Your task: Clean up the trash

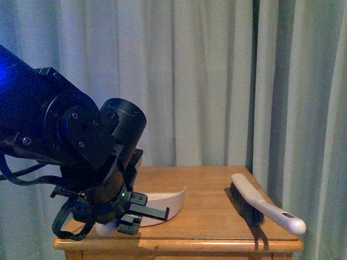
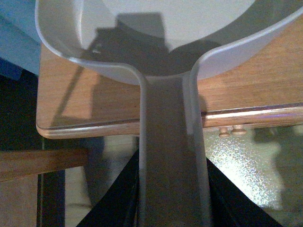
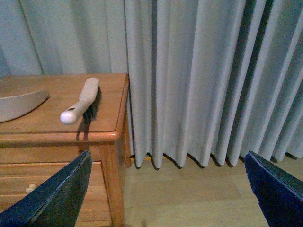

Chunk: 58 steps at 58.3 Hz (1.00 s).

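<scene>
My left gripper is shut on the handle of a white dustpan, whose pan rests on the wooden table near its front left. In the left wrist view the dustpan runs from my jaws out over the table edge; its pan looks empty. A white-handled brush with black bristles lies at the table's right side, also in the right wrist view. My right gripper is open and empty, low beside the table, above the floor. The crumpled white trash wad is not in view.
Pale curtains hang close behind and right of the table. The table has drawers on its front. Wooden floor lies to the right of it. A wooden piece shows below the table edge in the left wrist view.
</scene>
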### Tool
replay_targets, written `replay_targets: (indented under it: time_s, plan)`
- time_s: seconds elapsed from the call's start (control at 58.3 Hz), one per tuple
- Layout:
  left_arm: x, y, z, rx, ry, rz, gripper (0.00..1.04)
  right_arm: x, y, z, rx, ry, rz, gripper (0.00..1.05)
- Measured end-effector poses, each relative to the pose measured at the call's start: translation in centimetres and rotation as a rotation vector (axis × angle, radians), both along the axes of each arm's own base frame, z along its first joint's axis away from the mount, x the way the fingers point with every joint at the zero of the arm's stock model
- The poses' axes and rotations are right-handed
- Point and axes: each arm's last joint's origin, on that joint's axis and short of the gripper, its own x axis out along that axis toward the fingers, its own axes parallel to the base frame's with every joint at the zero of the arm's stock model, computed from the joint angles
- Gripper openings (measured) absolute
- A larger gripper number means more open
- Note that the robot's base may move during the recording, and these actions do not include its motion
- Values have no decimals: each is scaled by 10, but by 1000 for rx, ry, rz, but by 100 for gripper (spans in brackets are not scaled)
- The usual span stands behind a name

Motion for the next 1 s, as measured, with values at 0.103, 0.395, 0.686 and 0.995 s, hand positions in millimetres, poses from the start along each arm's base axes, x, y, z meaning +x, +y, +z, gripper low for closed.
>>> replay_targets:
  time_s: [0.103, 0.395, 0.686, 0.995]
  plan:
    - [-1, 0, 1, -5, -3, -3, 28, 0, 0, 0, 0, 0, 0, 97]
    - [-24, 7, 33, -66, -239, -31, 28, 0, 0, 0, 0, 0, 0, 97]
    - [-84, 43, 92, -80, -694, -84, 28, 0, 0, 0, 0, 0, 0, 97]
    - [-174, 112, 114, -81, -1022, -74, 28, 0, 0, 0, 0, 0, 0, 97]
